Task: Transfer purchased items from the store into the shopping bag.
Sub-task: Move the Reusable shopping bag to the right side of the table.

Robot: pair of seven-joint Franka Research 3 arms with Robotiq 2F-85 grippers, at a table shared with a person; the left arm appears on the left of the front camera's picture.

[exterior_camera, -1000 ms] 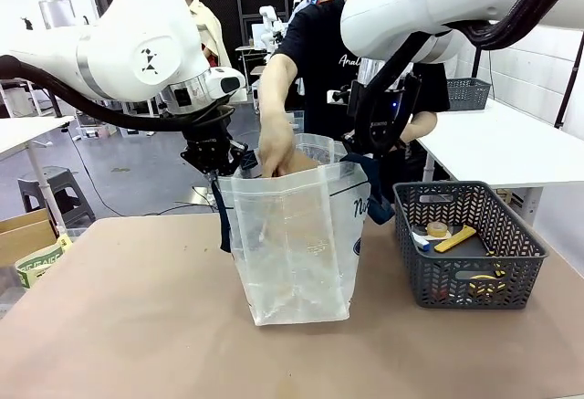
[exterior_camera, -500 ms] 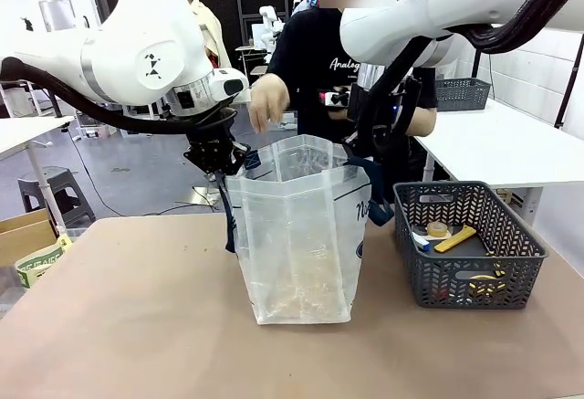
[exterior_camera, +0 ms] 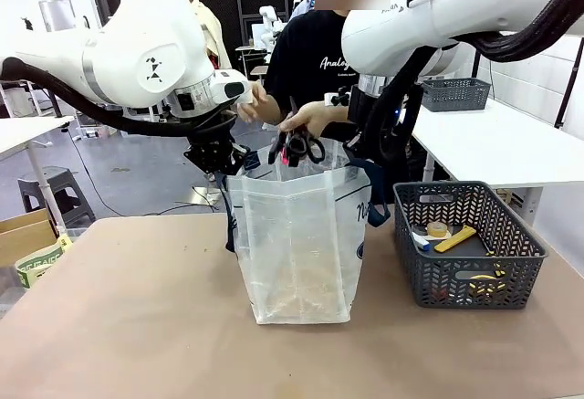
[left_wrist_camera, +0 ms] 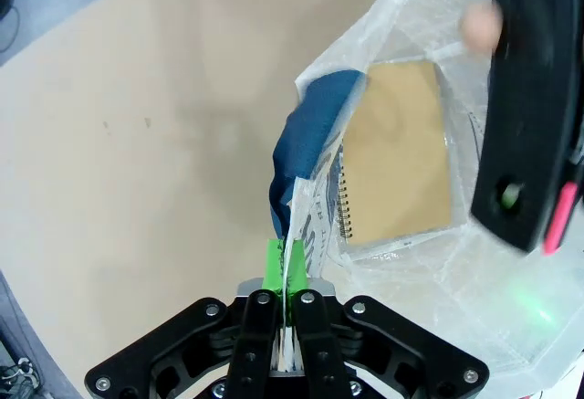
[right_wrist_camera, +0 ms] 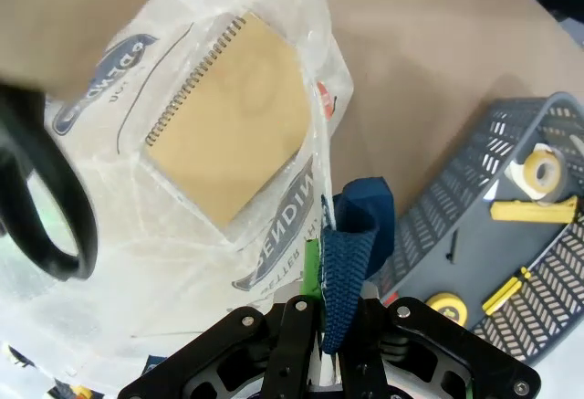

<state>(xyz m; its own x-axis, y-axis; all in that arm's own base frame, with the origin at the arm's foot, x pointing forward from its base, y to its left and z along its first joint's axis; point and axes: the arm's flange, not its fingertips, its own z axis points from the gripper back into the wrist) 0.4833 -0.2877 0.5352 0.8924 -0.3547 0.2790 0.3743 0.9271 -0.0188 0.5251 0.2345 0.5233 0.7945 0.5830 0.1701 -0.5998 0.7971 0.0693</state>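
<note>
The person's hand [exterior_camera: 315, 121] holds scissors [exterior_camera: 294, 148] at 12 o'clock above the bag [exterior_camera: 297, 244], whose rim the left gripper [left_wrist_camera: 285, 269] at 9 and the right gripper [right_wrist_camera: 321, 282] at 3 pinch tightly, holding its mouth wide.

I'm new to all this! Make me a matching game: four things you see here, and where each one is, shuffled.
1 notebook
2 scissors
3 tape roll
4 left pincer

a in the grey basket
b shut on the shopping bag rim
c in the person's hand
d flat inside the shopping bag

Pairs: 1-d, 2-c, 3-a, 4-b
</note>
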